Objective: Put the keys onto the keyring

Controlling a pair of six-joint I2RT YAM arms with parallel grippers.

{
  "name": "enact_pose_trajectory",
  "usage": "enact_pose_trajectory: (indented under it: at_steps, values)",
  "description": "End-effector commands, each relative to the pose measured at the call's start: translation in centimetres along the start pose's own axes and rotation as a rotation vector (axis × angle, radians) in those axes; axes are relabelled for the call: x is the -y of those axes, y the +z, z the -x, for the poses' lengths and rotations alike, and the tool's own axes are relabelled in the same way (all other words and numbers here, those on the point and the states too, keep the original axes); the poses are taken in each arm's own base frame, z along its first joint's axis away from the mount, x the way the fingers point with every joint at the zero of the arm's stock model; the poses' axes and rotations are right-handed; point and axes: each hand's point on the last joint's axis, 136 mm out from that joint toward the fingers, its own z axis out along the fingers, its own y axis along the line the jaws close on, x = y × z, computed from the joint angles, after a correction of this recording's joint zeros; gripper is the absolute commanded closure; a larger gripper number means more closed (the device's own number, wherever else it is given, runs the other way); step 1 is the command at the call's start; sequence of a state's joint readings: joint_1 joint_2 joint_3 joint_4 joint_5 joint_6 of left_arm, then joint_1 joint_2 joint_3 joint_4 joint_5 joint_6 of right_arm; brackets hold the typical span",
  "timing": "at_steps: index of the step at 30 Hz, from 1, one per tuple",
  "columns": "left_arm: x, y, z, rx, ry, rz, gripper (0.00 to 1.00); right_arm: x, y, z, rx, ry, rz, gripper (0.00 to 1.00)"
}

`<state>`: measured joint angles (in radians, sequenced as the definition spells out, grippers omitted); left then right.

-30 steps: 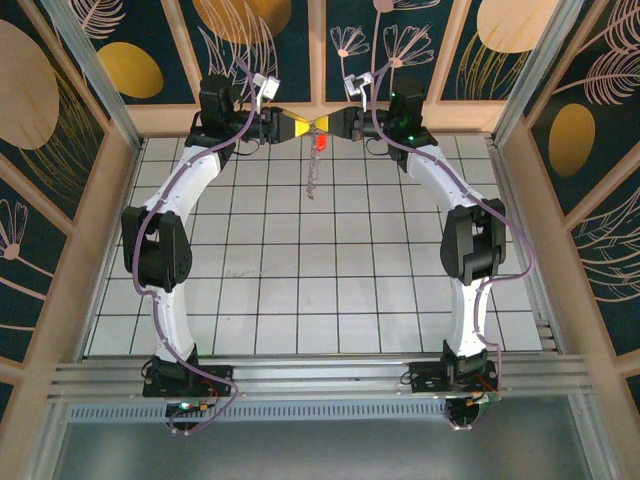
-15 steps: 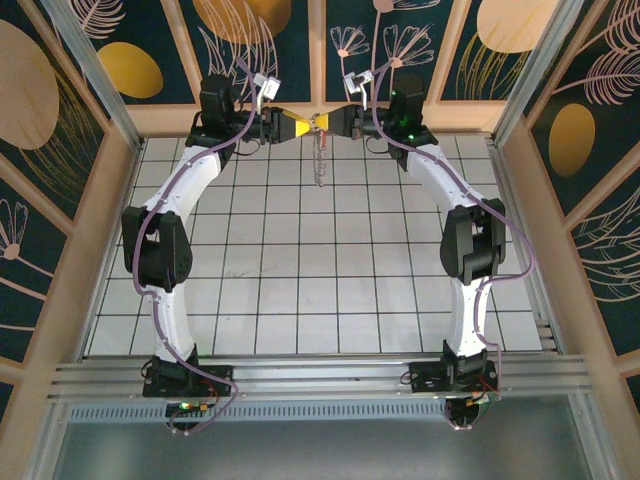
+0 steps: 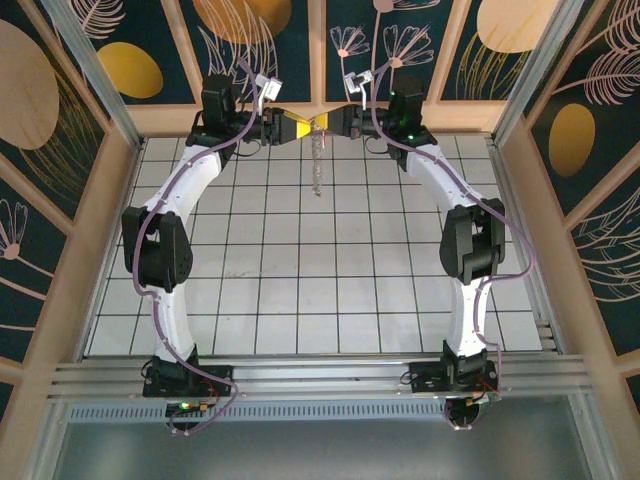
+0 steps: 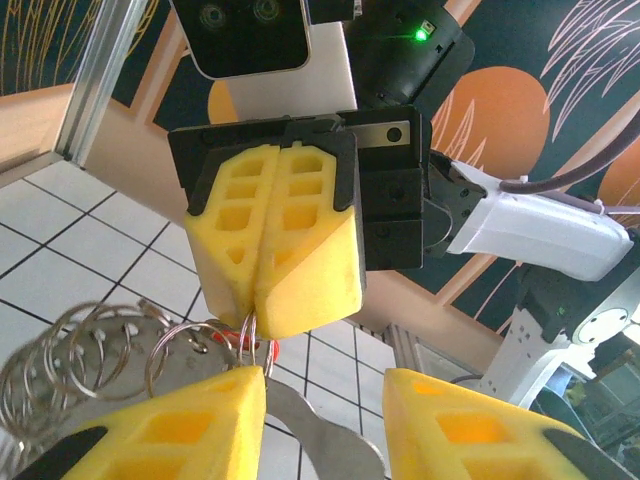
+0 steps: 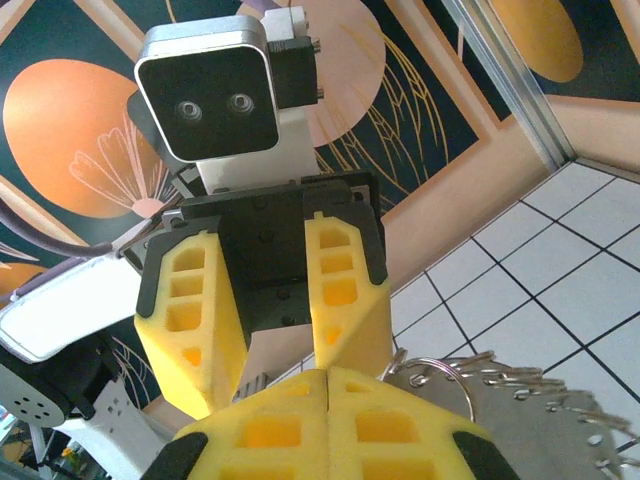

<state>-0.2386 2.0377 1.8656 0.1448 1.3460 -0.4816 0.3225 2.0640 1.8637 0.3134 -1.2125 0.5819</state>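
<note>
Right hand point(image 4: 262, 322) pinching keyring point(image 4: 90, 350) (red key point(image 4: 215, 340) alongside), left hand point(image 4: 322, 395) parted.

Tiled table point(image 3: 300, 290) sitting in wooden frame point(image 3: 470, 118)
Floral panels point(image 3: 90, 60) are rising at top; a metal rail point(image 3: 320, 375) is crossing the bottom.

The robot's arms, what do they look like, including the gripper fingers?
The left arm and right arm have white curved links joined by black joint housings, with purple cables looping alongside. The left gripper and right gripper each have a black body and chunky yellow fingers with rectangular pockets. A green light glows on the right arm.
</note>
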Motion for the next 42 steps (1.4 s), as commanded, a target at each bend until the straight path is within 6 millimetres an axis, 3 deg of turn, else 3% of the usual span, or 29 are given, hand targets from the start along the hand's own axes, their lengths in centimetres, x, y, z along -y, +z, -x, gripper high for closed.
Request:
enact_pose_trajectory:
  at_steps: [1,14,17,21,29,33,42]
  values:
    - [2.9,0.5,1.6,-0.001,0.089,-0.028,0.63,-0.4,0.5,0.5,0.011,-0.042,0.005,1.0]
    - [2.2,0.9,1.1,-0.007,0.068,-0.032,0.65,-0.8,1.1,0.7,0.017,-0.041,0.026,1.0]
    - [2.0,0.9,0.8,-0.01,0.062,-0.031,0.69,-0.7,1.0,0.7,0.018,-0.041,0.024,1.0]
    - [1.8,0.8,0.5,-0.011,0.063,-0.029,0.83,-0.6,0.9,0.8,0.02,-0.04,0.017,1.0]
    - [2.9,-1.1,3.6,0.099,0.133,0.069,0.66,-0.5,-0.7,1.0,0.051,-0.047,-0.026,1.0]
    - [3.8,-2.1,4.8,0.145,0.141,0.068,0.63,-1.3,-1.6,1.0,0.067,-0.058,-0.028,1.0]
    - [4.2,-1.9,3.9,0.126,0.092,0.016,0.62,-3.2,-2.9,0.7,0.123,-0.051,0.054,1.0]
